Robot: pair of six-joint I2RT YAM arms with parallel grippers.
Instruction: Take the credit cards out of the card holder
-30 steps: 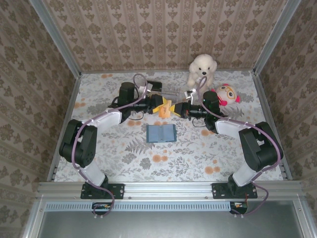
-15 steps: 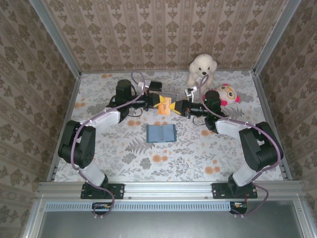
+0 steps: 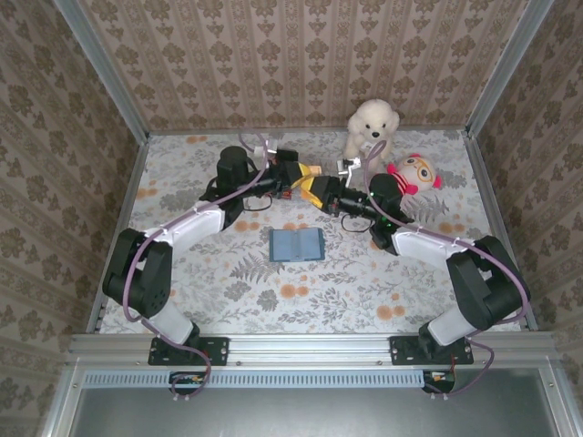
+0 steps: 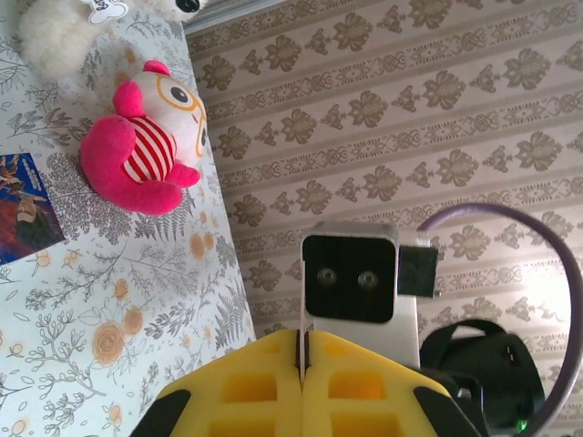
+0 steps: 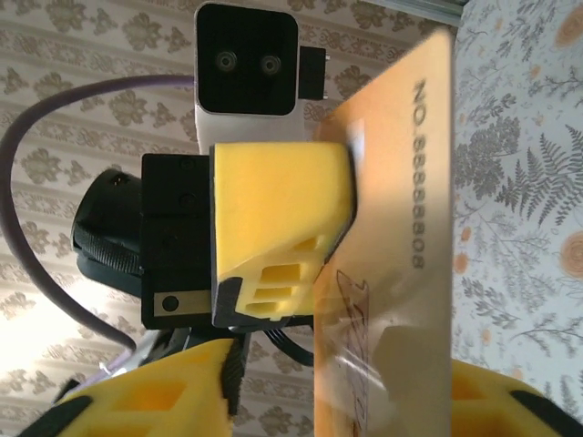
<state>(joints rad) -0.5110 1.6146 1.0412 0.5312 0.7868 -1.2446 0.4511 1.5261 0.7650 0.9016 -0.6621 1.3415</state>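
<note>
Yellow-padded left pincer (image 3: 299, 178) had just clamped shut on the gold credit card (image 5: 401, 228), held in the air above the far middle of the worktop (image 3: 228, 273) beyond the blue card holder (image 3: 296, 245), while the right pincer (image 3: 321, 189) had eased partly open, apparently handing it over.

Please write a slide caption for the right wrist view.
The left gripper clamps the gold card; the right gripper stands open around it.

The left gripper (image 4: 302, 341) presses its yellow fingers (image 4: 246, 390) together on a thin edge-on credit card (image 4: 301, 357), facing the other arm's wrist camera (image 4: 351, 282), with a pink plush doll (image 4: 146, 137) lying on the floral table (image 4: 91, 309) beyond.
</note>
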